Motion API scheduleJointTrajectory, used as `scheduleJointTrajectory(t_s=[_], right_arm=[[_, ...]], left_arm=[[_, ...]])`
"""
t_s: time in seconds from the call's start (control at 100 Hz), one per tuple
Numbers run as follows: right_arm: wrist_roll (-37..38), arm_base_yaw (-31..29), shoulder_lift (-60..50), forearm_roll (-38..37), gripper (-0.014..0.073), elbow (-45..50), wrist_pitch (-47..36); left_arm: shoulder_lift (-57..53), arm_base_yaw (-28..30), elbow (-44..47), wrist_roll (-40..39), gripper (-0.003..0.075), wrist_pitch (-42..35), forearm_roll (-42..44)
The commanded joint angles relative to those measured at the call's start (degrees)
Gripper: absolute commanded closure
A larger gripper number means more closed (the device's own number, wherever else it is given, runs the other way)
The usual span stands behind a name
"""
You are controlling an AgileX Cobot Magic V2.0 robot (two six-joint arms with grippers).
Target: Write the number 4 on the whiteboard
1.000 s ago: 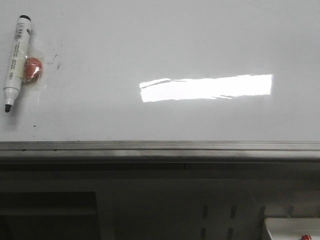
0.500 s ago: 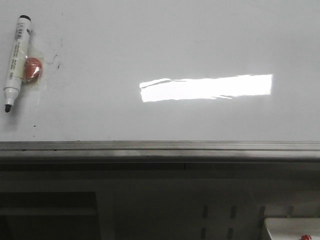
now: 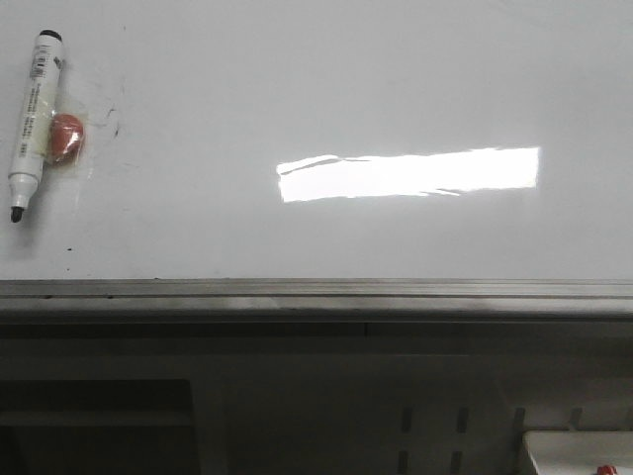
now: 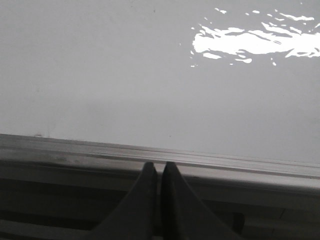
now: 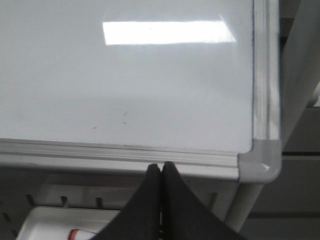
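The whiteboard (image 3: 326,89) fills the upper part of the front view, glossy and white, with a grey metal rail (image 3: 316,292) along its near edge and a bright rectangular reflection (image 3: 408,174) a little right of the middle. No drawn 4 shows on it in any view; only a few faint dark specks and smudges mark the surface near the left side. A marker (image 3: 30,124) with a white barrel lies on the board at the far left, its black tip pointing toward the near rail and slightly tilted, and a small red round thing (image 3: 66,137) sits touching its right side, under what looks like clear tape. The left pincer (image 4: 160,172) hangs just off the near rail of the board, its two dark fingers (image 4: 141,200) pressed together with only a hairline gap, holding nothing. The right pincer (image 5: 160,172) sits likewise closed and empty at the near rail close to the board's right corner (image 5: 260,162), where the grey corner cap shows. Below it lies a white tray (image 5: 75,225) holding something with a red band; what that thing is I cannot tell
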Motion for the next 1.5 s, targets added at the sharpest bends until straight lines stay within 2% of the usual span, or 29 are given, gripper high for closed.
scheduleJointTrajectory(t_s=[0.0, 0.2, 0.32, 0.39, 0.49, 0.54, 0.66, 0.79, 0.93, 0.96, 1.0, 1.13, 1.18, 1.24, 1.34, 1.41, 1.49], right_arm=[[0.0, -0.3, -0.9, -5.8, 0.0658, 1.4, -5.3], [0.0, -0.3, -0.9, -6.5, 0.0658, 1.4, -18.6], [0.0, -0.3, -0.9, -3.7, 0.0658, 1.4, -16.7], [0.0, -0.3, -0.6, 2.9, 0.0658, 1.4, -16.2], [2.7, -0.3, 1.9, 21.5, 0.0657, 1.4, -17.0], [2.7, -0.3, 4.2, 25.7, 0.0657, 0.7, -17.4], [2.7, -0.3, 11.7, 25.9, 0.0658, -1.7, -15.9], [2.5, -0.1, 20.5, 25.9, 0.0658, -6.0, -14.7], [2.3, -0.1, 27.0, 25.5, 0.0658, -12.1, -13.2], [2.3, -0.1, 27.7, 25.5, 0.0658, -13.2, -13.0], [2.3, -0.1, 28.5, 25.5, 0.0658, -13.9, -13.2], [2.3, -0.1, 29.0, 25.5, 0.0658, -13.9, -18.1], [2.3, -0.1, 29.1, 25.5, 0.0658, -13.6, -19.4], [2.3, -0.1, 29.1, 25.5, 0.0658, -13.6, -18.6], [0.9, -0.1, 29.1, 24.8, 0.0658, -13.6, -14.3], [-3.0, -0.1, 29.1, 24.4, 0.0658, -13.6, -12.5], [-4.3, -0.1, 29.1, 24.3, 0.0658, -14.7, -11.5]], left_arm=[[-1.4, -0.2, 1.9, 0.1, 0.0733, -7.2, -1.1], [-1.4, -0.2, 1.9, -0.2, 0.0733, -11.8, -2.9], [-1.4, -0.2, 1.9, -0.2, 0.0732, -14.6, -2.5], [-1.4, -0.2, 1.8, -0.2, 0.0737, -16.8, -2.2], [-0.9, 0.0, 0.6, -0.2, 0.0741, -14.5, -2.1], [0.2, 0.0, -0.5, -0.2, 0.0741, -13.5, -2.8], [4.6, 0.0, -5.0, -0.2, 0.0741, -10.7, -2.5], [10.7, 0.0, -11.3, -0.1, 0.0741, -6.7, 1.8], [14.9, 0.0, -15.5, 0.5, 0.0734, -6.0, 2.2], [15.5, 0.0, -15.8, 1.2, 0.0714, -6.1, 2.2], [16.4, -0.3, -15.9, 1.4, 0.0652, -6.4, 2.2], [18.7, -0.5, -15.3, 1.4, 0.032, -10.2, 0.9], [19.7, -0.5, -14.4, 1.2, 0.0244, -14.4, -1.7], [21.1, -0.7, -13.7, 1.2, 0.0226, -18.1, -4.1], [24.8, -3.3, -13.7, 1.4, 0.0273, -19.8, -3.6], [27.7, -7.7, -13.7, 1.4, 0.029, -21.9, -2.5], [31.0, -15.3, -13.7, 1.4, 0.0289, -25.9, -2.5]])
